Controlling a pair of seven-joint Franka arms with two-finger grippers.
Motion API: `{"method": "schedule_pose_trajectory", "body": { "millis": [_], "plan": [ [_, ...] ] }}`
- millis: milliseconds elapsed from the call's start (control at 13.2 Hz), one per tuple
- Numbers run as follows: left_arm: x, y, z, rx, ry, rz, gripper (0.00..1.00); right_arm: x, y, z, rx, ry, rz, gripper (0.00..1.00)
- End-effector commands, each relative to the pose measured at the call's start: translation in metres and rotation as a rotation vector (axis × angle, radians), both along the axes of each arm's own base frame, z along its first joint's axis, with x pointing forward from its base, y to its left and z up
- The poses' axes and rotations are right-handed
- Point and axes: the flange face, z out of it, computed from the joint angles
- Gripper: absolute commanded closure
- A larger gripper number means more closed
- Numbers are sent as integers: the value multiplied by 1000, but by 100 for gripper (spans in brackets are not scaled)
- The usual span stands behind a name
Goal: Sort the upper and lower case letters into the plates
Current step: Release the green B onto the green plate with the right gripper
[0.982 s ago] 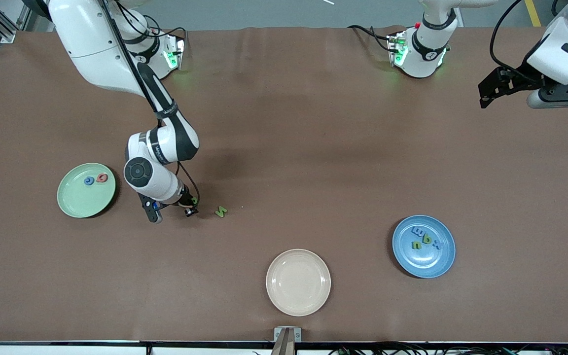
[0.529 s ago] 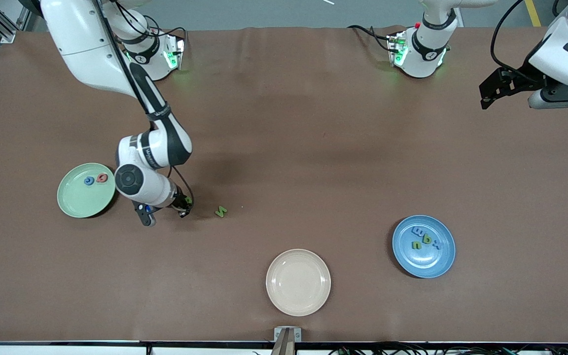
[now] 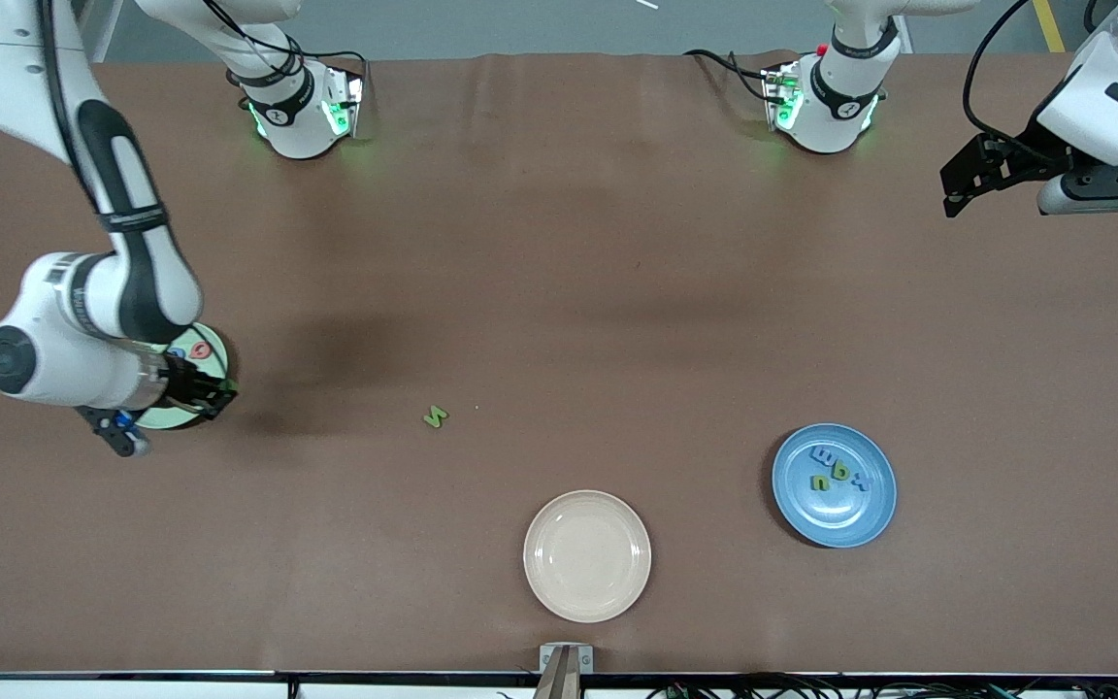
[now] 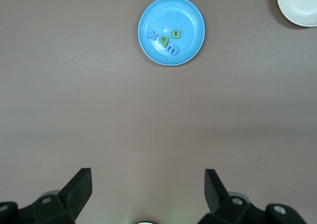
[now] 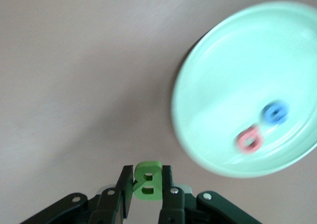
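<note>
Two plates get letters; right gripper (image 5: 146, 196) pinches a green B (image 5: 147, 180) by the mint plate's (image 5: 208, 100) rim, w/ a blue (image 5: 275, 113) & a red letter (image 5: 249, 139) in it; green S (image 3: 435, 416) lies on the table (image 3: 559, 291); blue plate (image 4: 190, 16) holds four; left gripper (image 4: 148, 192) waits, spread wide.
</note>
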Motion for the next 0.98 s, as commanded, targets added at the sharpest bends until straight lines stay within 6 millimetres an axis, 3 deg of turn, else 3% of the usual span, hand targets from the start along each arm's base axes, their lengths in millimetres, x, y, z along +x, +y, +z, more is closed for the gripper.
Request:
{"method": "schedule_pose_trajectory", "body": {
  "millis": [0, 151, 302, 756, 831, 907],
  "plan": [
    [1, -2, 1, -14, -9, 7, 0, -19, -51, -11, 28, -37, 119, 85],
    [6, -3, -4, -13, -6, 7, 0, -27, -83, -19, 33, -79, 189, 85],
    [7, -2, -4, -14, -8, 8, 0, -33, -94, -40, 24, -111, 224, 85],
    [10, -2, -4, -16, -21, 5, 0, -46, -87, -70, 17, -123, 229, 82],
    [7, -2, -2, -16, -20, 5, 0, -46, -87, -69, 18, -122, 232, 76],
    [6, -2, -3, -14, -8, 7, 0, -46, -87, -69, 20, -118, 233, 51]
  ]
}}
